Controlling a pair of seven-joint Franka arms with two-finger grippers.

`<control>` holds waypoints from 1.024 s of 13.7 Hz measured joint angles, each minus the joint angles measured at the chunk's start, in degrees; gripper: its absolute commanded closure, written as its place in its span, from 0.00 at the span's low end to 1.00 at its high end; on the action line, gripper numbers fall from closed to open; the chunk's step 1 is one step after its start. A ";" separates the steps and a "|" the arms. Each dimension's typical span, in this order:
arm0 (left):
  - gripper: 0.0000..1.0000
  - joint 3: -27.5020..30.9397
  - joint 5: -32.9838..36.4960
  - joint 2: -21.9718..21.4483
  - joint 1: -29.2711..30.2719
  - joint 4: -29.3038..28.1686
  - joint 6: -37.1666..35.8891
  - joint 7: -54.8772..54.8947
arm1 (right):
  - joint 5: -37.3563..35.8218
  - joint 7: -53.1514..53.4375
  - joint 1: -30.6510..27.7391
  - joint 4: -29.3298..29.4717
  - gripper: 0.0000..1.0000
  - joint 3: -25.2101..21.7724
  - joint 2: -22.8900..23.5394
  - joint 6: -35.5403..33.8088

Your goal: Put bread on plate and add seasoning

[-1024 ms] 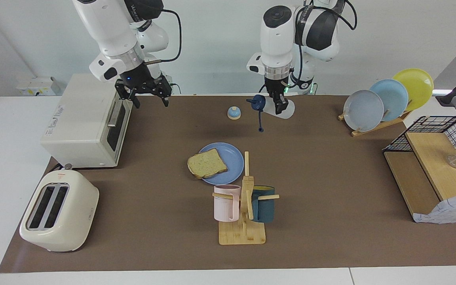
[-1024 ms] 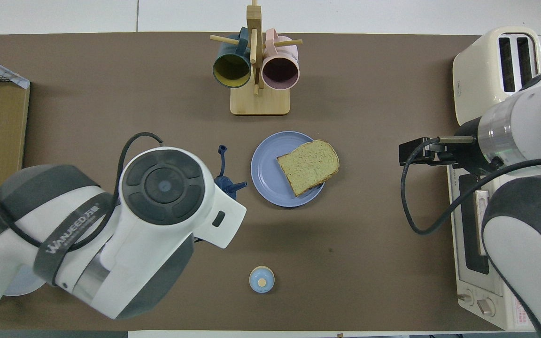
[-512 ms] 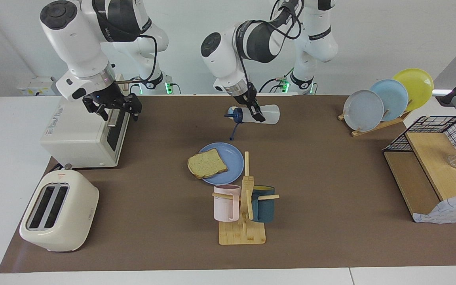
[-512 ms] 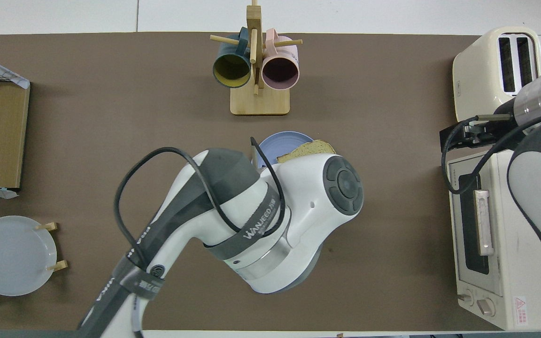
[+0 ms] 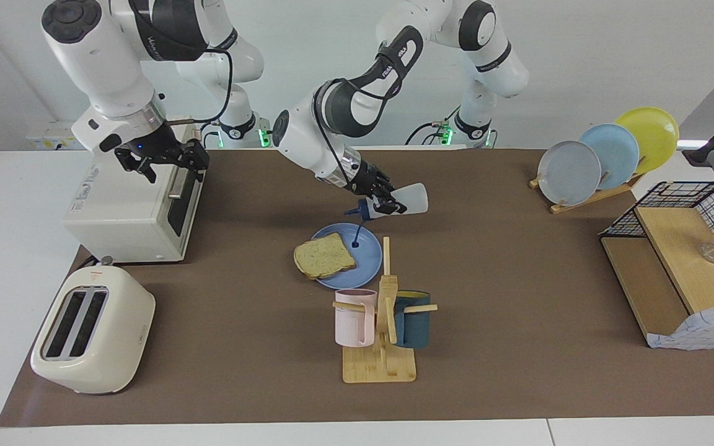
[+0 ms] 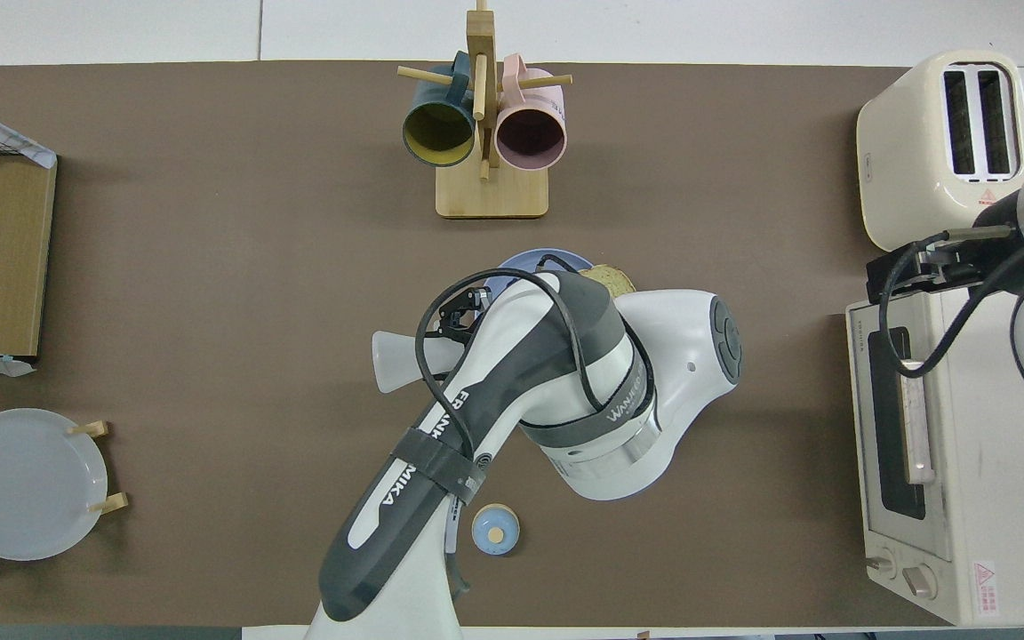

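Seasoning bottle (image 5: 401,201): clamped in left gripper (image 5: 383,199), tipped cap-down over blue plate (image 5: 366,267) bearing bread (image 5: 323,256). Right gripper (image 5: 162,158): spread wide, empty, over toaster oven (image 5: 127,198).

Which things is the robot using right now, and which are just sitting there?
Part of the job:
- bread, on the plate
- seasoning, tipped over the plate in the left gripper

Just sitting there:
- toaster
- oven
- mug rack
- bell
- plate rack
- right gripper, waiting over the oven

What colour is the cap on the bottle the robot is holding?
Dark navy blue cap on a whitish bottle; the facing view shows it best.
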 measured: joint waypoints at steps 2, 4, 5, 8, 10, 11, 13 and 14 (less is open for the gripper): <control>1.00 0.01 1.50 0.08 -0.01 0.28 -0.86 0.00 | -0.12 -1.91 -0.82 -0.01 0.00 -0.28 -0.09 0.92; 1.00 -0.01 3.68 2.11 -0.10 0.65 -2.10 0.03 | -0.18 -3.14 -1.69 -0.01 0.00 -0.36 0.18 1.23; 1.00 -0.01 4.65 3.93 -0.14 1.54 -2.49 0.00 | -0.21 -3.29 -1.78 0.01 0.00 -0.43 0.31 1.20; 1.00 -0.18 12.56 7.32 -0.44 3.95 -2.26 0.20 | -0.24 -3.80 -2.45 0.26 0.00 -0.82 0.29 0.83; 1.00 -0.44 18.12 8.12 -0.95 4.41 -1.10 0.99 | -0.24 -5.08 -3.08 0.41 0.00 -0.95 0.28 0.78; 1.00 -0.48 19.67 8.82 -1.18 4.41 -0.80 1.05 | -0.24 -5.20 -3.18 0.41 0.00 -0.98 0.28 0.78; 1.00 -0.48 21.43 10.56 -1.43 4.41 -0.12 1.05 | -0.24 -5.20 -3.72 0.41 0.00 -1.00 0.28 0.78; 1.00 -0.50 22.33 11.16 -1.46 4.41 0.10 1.05 | -0.24 -5.20 -4.29 0.41 0.00 -1.02 0.28 0.78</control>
